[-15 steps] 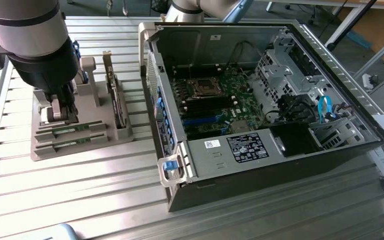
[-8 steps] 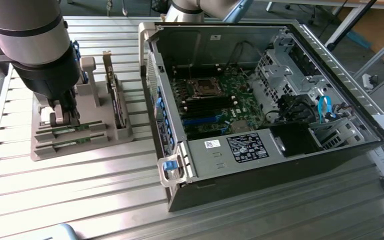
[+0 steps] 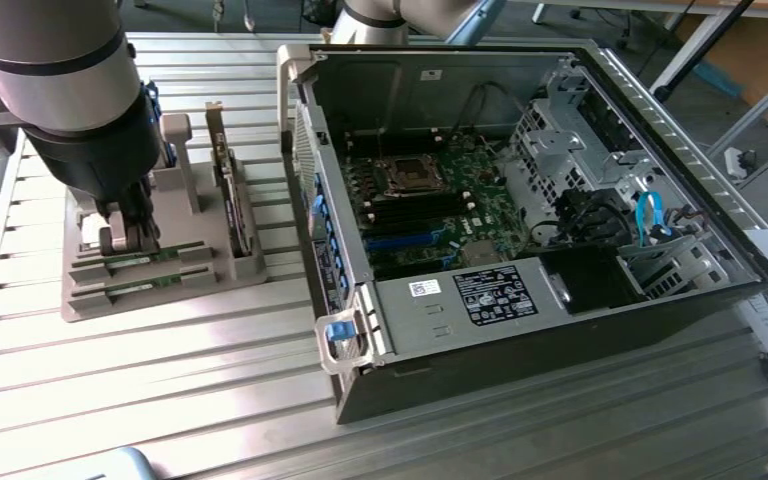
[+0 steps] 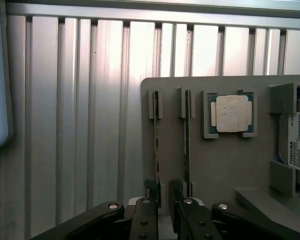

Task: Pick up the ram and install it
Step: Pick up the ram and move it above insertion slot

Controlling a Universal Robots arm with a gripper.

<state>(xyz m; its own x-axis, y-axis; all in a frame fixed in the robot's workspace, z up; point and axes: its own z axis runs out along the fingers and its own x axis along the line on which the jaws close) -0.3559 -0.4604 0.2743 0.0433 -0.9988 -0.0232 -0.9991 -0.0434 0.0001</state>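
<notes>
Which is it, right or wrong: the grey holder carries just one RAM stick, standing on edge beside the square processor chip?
Wrong on the count only. The grey holder carries two RAM sticks, the outer RAM stick and the RAM stick nearer the chip, both standing on edge beside the square processor chip. The wrist view shows it.

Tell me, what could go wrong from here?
1. The end effector hangs near one end of the thin green circuit-board ram stick, so an off-centre grip might tilt it in its grey plastic holder.
2. The identical second stick stands close beside it and could be knocked.
</notes>
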